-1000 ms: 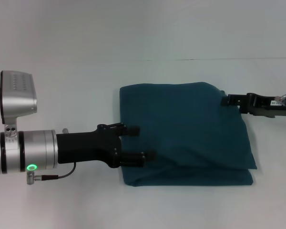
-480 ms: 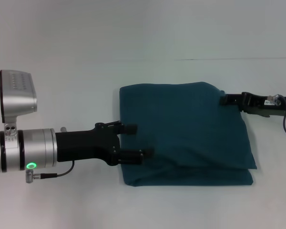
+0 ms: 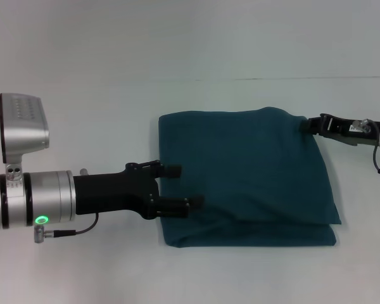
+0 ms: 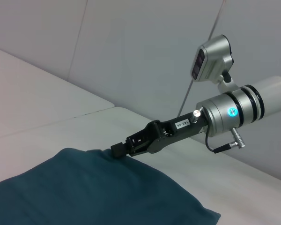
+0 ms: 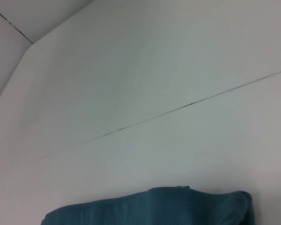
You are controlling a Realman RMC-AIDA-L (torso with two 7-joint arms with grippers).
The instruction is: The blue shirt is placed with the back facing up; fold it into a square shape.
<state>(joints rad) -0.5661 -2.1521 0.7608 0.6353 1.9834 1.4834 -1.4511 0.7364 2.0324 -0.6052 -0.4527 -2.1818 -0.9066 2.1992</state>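
Observation:
The blue shirt [image 3: 247,171] lies folded in a rough square on the white table [image 3: 76,107], plain side up with no lettering showing. My left gripper [image 3: 191,187] is open, its two black fingers lying over the shirt's left edge with nothing held. My right gripper [image 3: 309,125] is at the shirt's far right corner, closing on the fabric there. The left wrist view shows that gripper [image 4: 117,149] closing on the raised corner of the shirt [image 4: 93,192]. The right wrist view shows only the shirt's edge [image 5: 150,208].
A thin seam [image 3: 291,79] runs across the table beyond the shirt. The folded shirt has a lower layer showing along its near edge [image 3: 253,235]. White tabletop lies on all sides of the shirt.
My right gripper has moved right and away, drawing the shirt's far right corner outward with it. My left gripper has eased slightly back to the left.

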